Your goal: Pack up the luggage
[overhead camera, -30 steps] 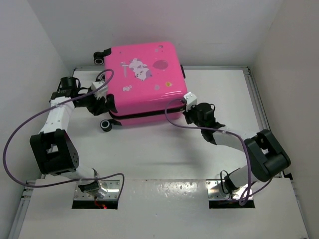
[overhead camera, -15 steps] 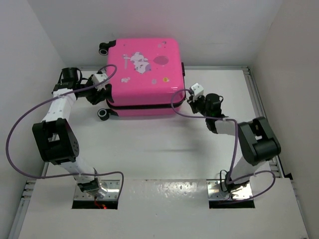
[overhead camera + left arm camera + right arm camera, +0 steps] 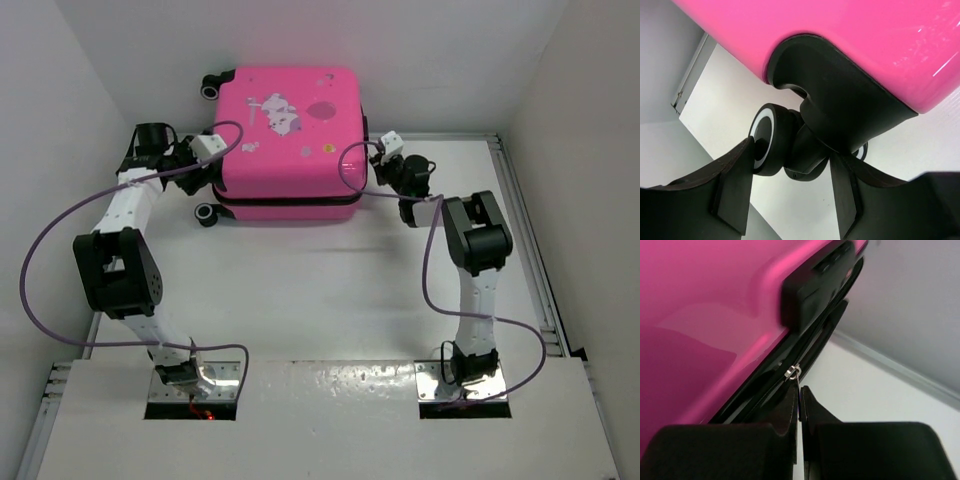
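The hot-pink luggage [image 3: 290, 130] lies closed at the back of the table, white cartoon print up. My left gripper [image 3: 200, 182] is at its left side. In the left wrist view my left gripper [image 3: 790, 150] has its fingertips [image 3: 740, 165] on either side of a black twin wheel [image 3: 771, 145] under the pink shell [image 3: 840, 30]; I cannot tell if they touch it. My right gripper [image 3: 375, 170] is at the luggage's right edge. In the right wrist view my right gripper [image 3: 800, 390] is shut on the metal zipper pull [image 3: 796, 372] on the black zipper line below the pink shell [image 3: 700, 315].
White walls close in behind and on both sides of the luggage. A raised rail [image 3: 520, 200] runs along the table's right edge. Purple cables [image 3: 40, 260] loop off both arms. A black side handle block [image 3: 815, 280] sits above the zipper.
The luggage has slid toward the back wall and squared up. Both arms have stretched out with it, the right gripper staying at the zipper.
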`<state>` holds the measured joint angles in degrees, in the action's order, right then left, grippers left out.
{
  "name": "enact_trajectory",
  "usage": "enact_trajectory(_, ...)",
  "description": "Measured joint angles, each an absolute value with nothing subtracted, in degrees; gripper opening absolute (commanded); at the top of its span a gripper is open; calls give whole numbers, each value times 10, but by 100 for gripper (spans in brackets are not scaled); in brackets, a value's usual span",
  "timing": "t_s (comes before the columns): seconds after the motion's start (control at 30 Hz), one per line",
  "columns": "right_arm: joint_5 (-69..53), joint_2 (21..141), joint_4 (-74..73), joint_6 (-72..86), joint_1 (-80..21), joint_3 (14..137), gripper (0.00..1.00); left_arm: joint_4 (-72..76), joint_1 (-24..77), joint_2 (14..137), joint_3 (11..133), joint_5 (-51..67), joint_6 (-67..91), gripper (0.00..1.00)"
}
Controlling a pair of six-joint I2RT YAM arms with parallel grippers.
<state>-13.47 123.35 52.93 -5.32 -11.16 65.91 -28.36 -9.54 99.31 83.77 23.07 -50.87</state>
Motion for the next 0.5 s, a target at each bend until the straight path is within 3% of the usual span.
enact_trajectory(0.07,-130,1275,543,-46,-109,709,0,-284,-92,990,838,219,-498,10)
enact_trajectory(0.1,-127,1294,547,-43,-107,735,0,-284,-92,989,838,215,-487,26)
enact_trajectory(0.13,-123,1311,549,-40,-106,759,0,-284,-92,988,838,214,-477,33)
enact_trajectory(0.17,-120,1330,552,-37,-105,783,0,-284,-92,986,838,214,-465,47)
enact_trajectory(0.2,-118,1346,554,-35,-105,807,0,-283,-92,985,838,212,-448,72)
enact_trajectory(0.3,-109,1405,554,-28,-102,893,0,-278,-100,982,844,181,-348,100)
enact_trajectory(0.5,-102,1498,557,-18,-99,1027,0,-284,-119,968,847,123,-160,100)
